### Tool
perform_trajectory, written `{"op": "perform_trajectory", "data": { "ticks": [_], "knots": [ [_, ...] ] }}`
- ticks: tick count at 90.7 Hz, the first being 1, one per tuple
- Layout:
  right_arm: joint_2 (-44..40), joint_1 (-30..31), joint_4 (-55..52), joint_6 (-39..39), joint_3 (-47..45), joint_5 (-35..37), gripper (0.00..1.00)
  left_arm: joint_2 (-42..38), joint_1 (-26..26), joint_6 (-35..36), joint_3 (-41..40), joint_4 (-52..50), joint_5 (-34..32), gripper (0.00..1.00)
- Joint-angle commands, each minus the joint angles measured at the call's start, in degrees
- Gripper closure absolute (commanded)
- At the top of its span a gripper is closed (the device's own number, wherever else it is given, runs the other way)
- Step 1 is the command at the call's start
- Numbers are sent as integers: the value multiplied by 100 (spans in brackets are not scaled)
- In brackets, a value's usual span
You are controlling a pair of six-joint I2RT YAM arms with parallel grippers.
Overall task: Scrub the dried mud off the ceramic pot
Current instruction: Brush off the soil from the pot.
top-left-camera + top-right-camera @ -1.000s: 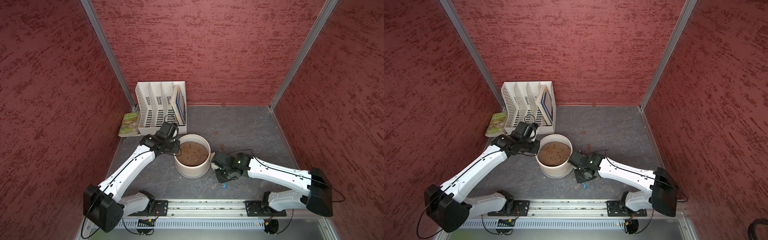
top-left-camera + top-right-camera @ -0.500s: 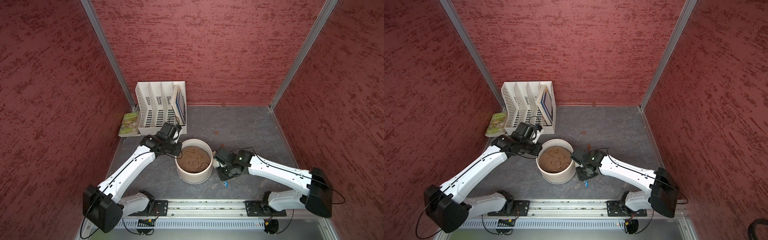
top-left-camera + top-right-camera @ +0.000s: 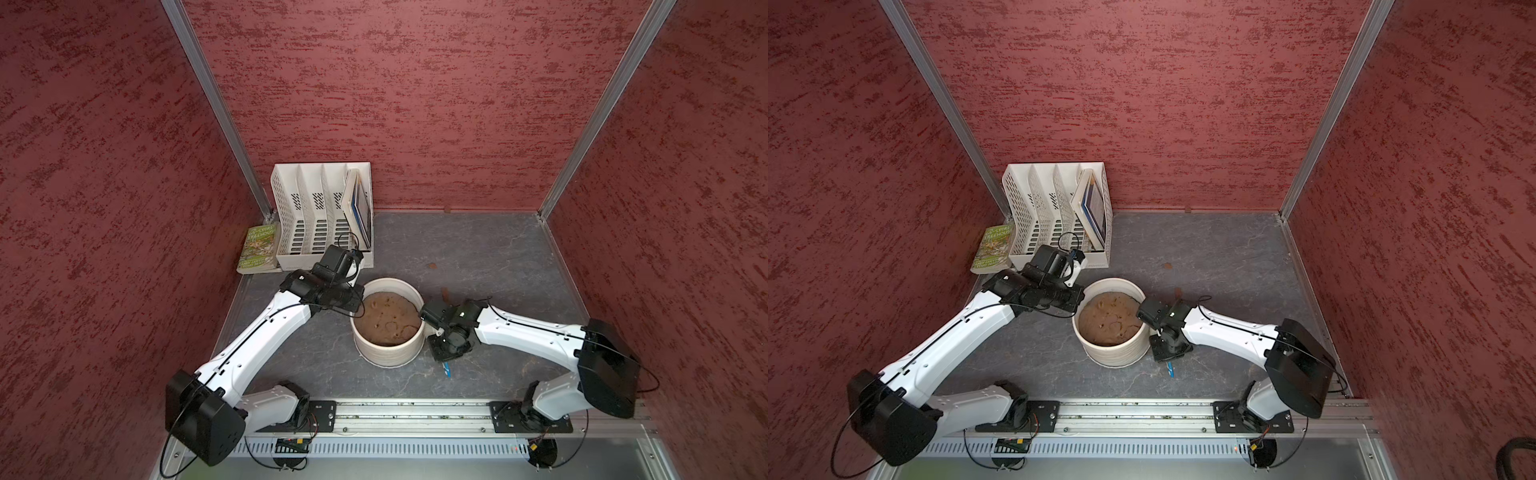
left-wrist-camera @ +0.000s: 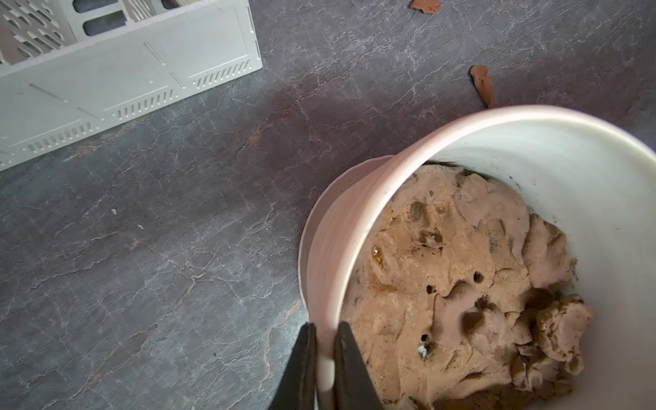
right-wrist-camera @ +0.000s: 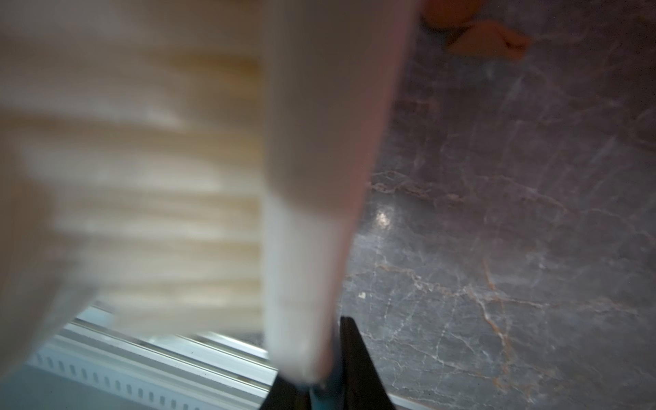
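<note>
The cream ceramic pot (image 3: 388, 353) (image 3: 1117, 353) stands mid-table, filled with lumpy tan soil. My left gripper (image 3: 358, 305) (image 4: 324, 324) is shut on the pot's rim (image 4: 372, 198), one finger inside and one outside. My right gripper (image 3: 445, 359) (image 5: 316, 337) sits low against the pot's right wall, shut on a brush (image 5: 301, 269) with a white handle and pale blurred bristles. The brush's blue end (image 3: 446, 369) pokes out below. Flakes of dried mud (image 3: 433, 265) (image 4: 482, 85) (image 5: 486, 39) lie on the table behind the pot. No mud shows on the visible pot wall.
A white slotted file organiser (image 3: 320, 216) holding a book stands at the back left, close behind my left wrist. A green book (image 3: 258, 249) lies beside it. Red walls close in three sides and the arm rail (image 3: 407, 415) runs along the front.
The pot has shifted a little toward the front rail, with my left gripper still on its rim. My right gripper has stayed at the pot's right wall with only small movements.
</note>
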Motion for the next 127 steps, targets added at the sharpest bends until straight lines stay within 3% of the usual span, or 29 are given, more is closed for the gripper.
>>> {"op": "perform_trajectory", "data": {
  "ticks": [1, 25, 40, 62, 79, 98, 127],
  "knots": [
    [-74, -363, 28, -135, -53, 320, 100, -301, -17, -40, 59, 70, 300, 100],
    [-373, -517, -13, -248, -71, 234, 100, -454, 67, -64, 4, -56, 157, 100],
    [-1129, 261, 79, -371, -61, 24, 100, -578, 85, -80, -123, -24, 153, 100],
    [-1068, 847, 39, -53, -257, 130, 100, -412, 78, -34, -23, 251, -151, 100],
    [-529, 891, 150, -199, 132, 135, 100, -108, -6, 87, 141, 428, -241, 100],
    [265, 211, 223, -479, 530, 102, 100, -85, -64, 111, 77, 461, -215, 100],
    [339, -718, 256, -607, 384, 146, 100, -239, -42, 95, -73, 347, -276, 100]
  ]
}}
